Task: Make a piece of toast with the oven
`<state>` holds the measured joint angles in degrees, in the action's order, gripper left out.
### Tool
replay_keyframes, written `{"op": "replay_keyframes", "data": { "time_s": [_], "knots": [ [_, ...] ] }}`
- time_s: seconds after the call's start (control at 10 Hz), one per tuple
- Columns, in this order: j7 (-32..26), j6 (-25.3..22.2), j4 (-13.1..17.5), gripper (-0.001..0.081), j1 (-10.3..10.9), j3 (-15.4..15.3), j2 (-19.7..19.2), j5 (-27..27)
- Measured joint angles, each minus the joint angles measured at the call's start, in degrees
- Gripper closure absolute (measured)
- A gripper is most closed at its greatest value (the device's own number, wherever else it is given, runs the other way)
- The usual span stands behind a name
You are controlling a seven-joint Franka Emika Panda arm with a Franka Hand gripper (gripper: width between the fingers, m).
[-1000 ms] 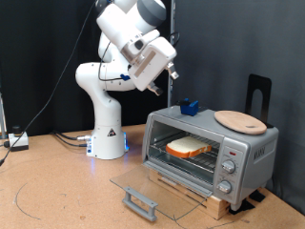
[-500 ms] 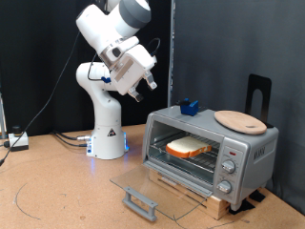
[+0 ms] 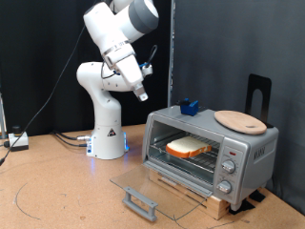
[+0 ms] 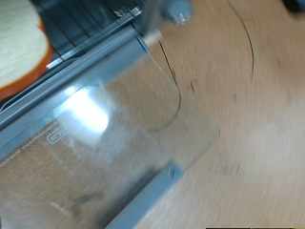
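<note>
The piece of toast [image 3: 188, 147] lies on the wire rack inside the oven [image 3: 240, 153], pale face up with a brown crust. The oven's glass door [image 3: 152, 181] hangs fully open, its grey handle [image 3: 140, 202] at the front. My gripper [image 3: 142, 93] is high in the air to the exterior view's left of the oven, well apart from it, with nothing seen in it. In the wrist view the toast [image 4: 19, 48] shows at a corner, with the open glass door [image 4: 105, 134] and its handle [image 4: 143, 200] below the hand. The fingers do not show there.
A round tan wooden plate [image 3: 238, 120] and a small blue object [image 3: 189, 106] rest on the oven's top. A black stand [image 3: 258, 93] rises behind it. The oven's knobs [image 3: 227, 168] sit on its right panel. Cables [image 3: 67, 139] lie by the arm's base.
The arm has swung away from the oven towards the exterior view's left. The hand has turned and dropped lower. The toast and the open door have not moved.
</note>
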<state>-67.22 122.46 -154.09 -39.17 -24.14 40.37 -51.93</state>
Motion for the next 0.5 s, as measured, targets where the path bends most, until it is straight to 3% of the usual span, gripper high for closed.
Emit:
{"op": "replay_keyframes", "data": {
  "time_s": [0.2,0.3,0.5],
  "knots": [
    [12.02,-0.26,2.11,-0.0001,-5.09,-2.09,-2.56,3.16],
    [9.2,-0.25,2.04,-0.0001,-4.8,-1.96,-2.53,2.87],
    [21.51,-10.48,4.37,-0.0001,-6.51,-2.53,-3.31,7.89]
  ]
}}
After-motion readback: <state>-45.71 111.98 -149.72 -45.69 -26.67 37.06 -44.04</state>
